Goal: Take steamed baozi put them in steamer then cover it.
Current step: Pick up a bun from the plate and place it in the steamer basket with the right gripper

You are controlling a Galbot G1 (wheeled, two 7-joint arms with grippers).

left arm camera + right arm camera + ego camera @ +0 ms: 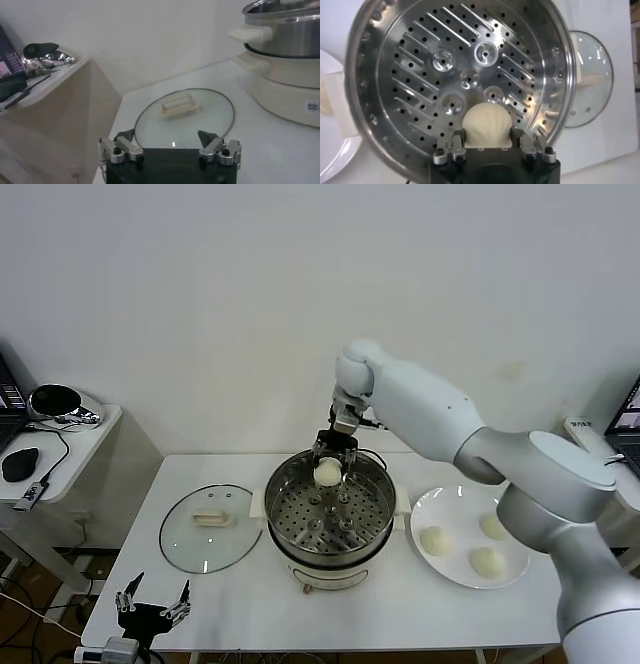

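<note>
My right gripper [330, 467] is shut on one cream-white baozi [327, 473] and holds it over the tray of the steamer [375, 529]. In the right wrist view the baozi [486, 125] sits between the fingers [517, 136] above the perforated tray [420, 75], which has nothing lying on it. Three more baozi [434, 540] lie on the white plate [432, 506] to the right of the steamer. The glass cover [190, 544] with its cream handle lies flat on the table to the left of the steamer; it also shows in the left wrist view [150, 125]. My left gripper [152, 602] is open and parked at the table's front left.
A side table [75, 446] with a mouse, cables and a shiny object stands at the far left. A laptop edge and a remote are at the far right. The steamer's white base and handle [250, 34] rise close beside the cover.
</note>
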